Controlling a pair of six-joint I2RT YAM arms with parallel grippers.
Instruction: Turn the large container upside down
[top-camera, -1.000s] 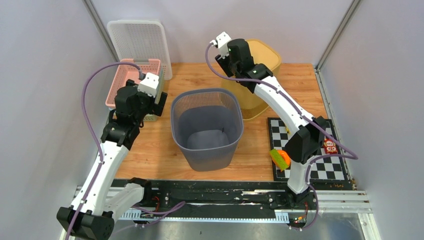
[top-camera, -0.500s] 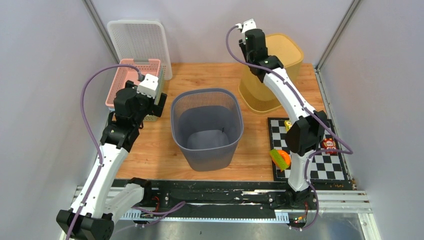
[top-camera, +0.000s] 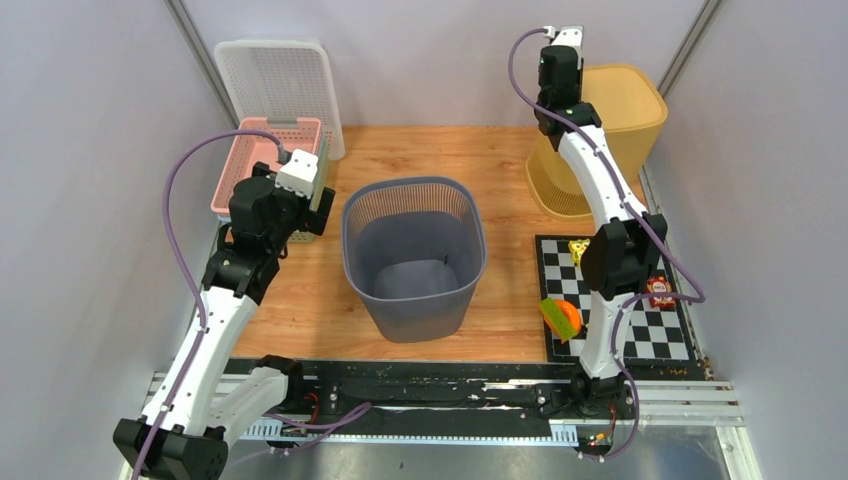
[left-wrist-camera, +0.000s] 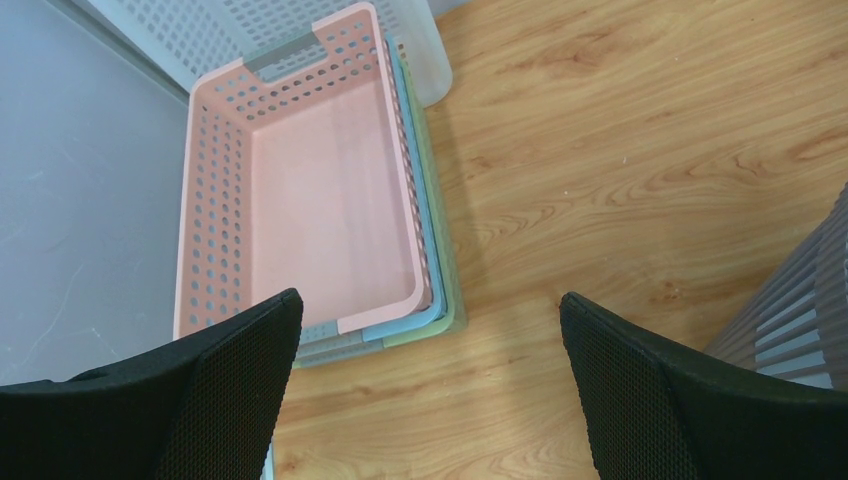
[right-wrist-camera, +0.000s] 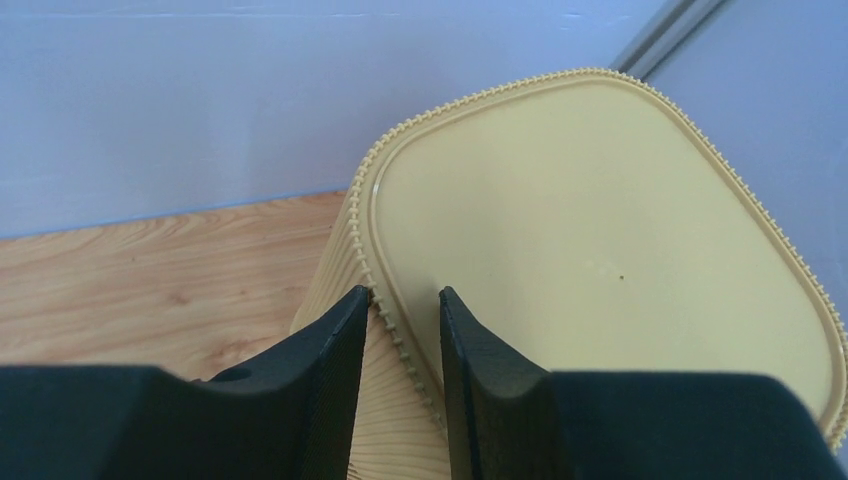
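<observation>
Far back, right pincer (right-wrist-camera: 403, 300) part open at partly hidden yellow container (right-wrist-camera: 600, 250); left pincer (left-wrist-camera: 428, 305) spread.

Showed a light wooden surface (top-camera: 300, 300) boxed in on three sides by plain, pale lilac-grey panels: left wall (top-camera: 90, 200), far wall (top-camera: 420, 50), right wall (top-camera: 770, 200). Met at the far corners in slim metal uprights, left post (top-camera: 195, 50) and right post (top-camera: 683, 50). Ended at the near edge in a black rail (top-camera: 440, 385) on a silver frame (top-camera: 680, 400). Was lit softly and evenly, with only faint shadows on the wood.
</observation>
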